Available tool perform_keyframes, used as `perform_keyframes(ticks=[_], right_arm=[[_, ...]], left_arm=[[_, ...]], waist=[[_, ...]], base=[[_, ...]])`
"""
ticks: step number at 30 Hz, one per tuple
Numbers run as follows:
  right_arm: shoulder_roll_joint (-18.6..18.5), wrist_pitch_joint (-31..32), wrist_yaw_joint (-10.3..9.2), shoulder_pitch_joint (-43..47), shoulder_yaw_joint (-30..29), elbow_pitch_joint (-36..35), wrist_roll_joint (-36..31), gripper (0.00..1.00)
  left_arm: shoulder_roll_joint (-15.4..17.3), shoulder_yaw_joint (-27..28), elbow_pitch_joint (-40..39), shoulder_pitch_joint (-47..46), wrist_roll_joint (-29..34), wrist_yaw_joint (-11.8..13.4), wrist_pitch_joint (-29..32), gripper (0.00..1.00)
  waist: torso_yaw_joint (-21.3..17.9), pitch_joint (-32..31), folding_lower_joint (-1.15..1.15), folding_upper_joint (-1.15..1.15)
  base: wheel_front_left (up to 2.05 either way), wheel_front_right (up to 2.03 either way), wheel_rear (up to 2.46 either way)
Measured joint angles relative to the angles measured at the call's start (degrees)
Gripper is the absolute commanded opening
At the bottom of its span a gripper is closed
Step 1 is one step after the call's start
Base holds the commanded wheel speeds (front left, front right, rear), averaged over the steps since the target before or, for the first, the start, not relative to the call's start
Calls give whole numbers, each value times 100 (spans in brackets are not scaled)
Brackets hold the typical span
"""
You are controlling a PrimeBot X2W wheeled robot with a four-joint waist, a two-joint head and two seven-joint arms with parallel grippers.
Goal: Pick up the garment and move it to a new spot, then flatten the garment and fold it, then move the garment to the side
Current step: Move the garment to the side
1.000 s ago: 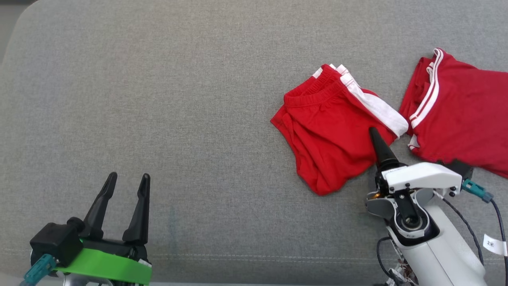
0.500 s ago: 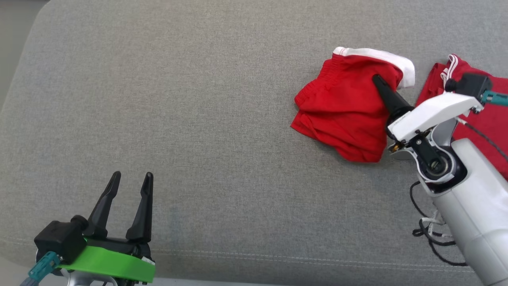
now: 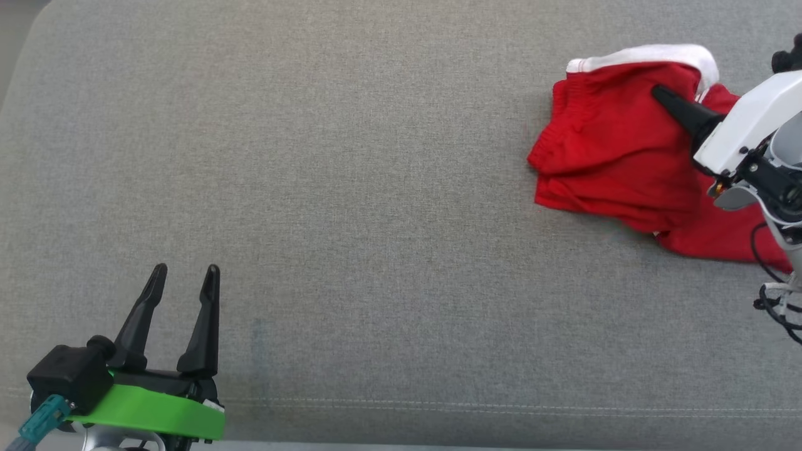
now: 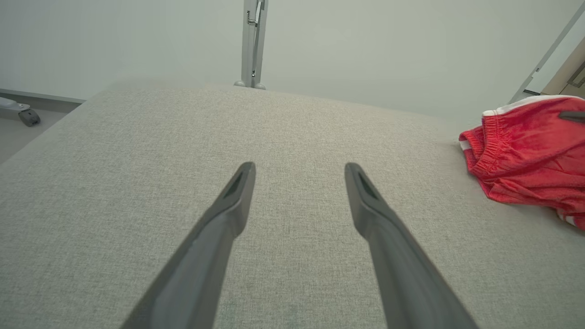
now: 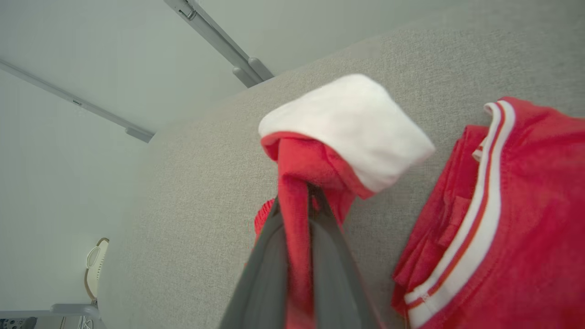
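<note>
Two grippers show in your head view. Your left gripper (image 3: 186, 270) sits at the lower left above the grey woven fabric cushion (image 3: 376, 188), its two dark fingers spread apart with nothing between them. Your right gripper (image 3: 659, 94) reaches in from the right edge, fingers pinched together on the red shorts with a broad white band (image 3: 614, 163). The shorts sit bunched at the upper right of the cushion, well apart from the left gripper; the white band rides along the top of the bunch and the gathered red waistband faces left. From your left wrist view, the left fingers rise wide open over bare cushion. The shorts lie off to the right near the cushion's far edge, with a dark fingertip of the right gripper poking in at their upper right. A thin grey metal post (image 4: 252, 43) stands behind the cushion against the pale wall (image 4: 114, 41). From your right wrist view, the right fingers are clamped on a fold of red cloth that runs down between them, and the white band drapes over just above the fingertips. Just to the right lies a second red garment with thin white stripes (image 5: 525, 205), spread on the cushion; whether the two garments touch, you cannot tell.
</note>
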Motion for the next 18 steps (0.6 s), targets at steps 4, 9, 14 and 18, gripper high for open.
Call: perform_keyframes(ticks=[4, 9, 14, 18], right_arm=[[-165, 140, -1, -202, -130, -109, 2, 0], [-164, 198, -2, -327, -303, -279, 170, 0], [-170, 198, -15, -318, -482, -324, 349, 0], [-167, 168, -55, -280, -632, -344, 426, 0]], left_arm=[[63, 47, -90, 2, 0, 4, 37, 100], [70, 79, -189, 1, 0, 5, 49, 100], [123, 144, -301, 1, 0, 14, 100, 100], [232, 216, -372, 2, 0, 62, 152, 100]], waist=[[-112, 64, 0, 0], [-280, 168, 0, 0], [-441, 312, 0, 0], [-582, 442, 0, 0]], base=[[0, 0, 0], [0, 0, 0], [0, 0, 0], [0, 0, 0]])
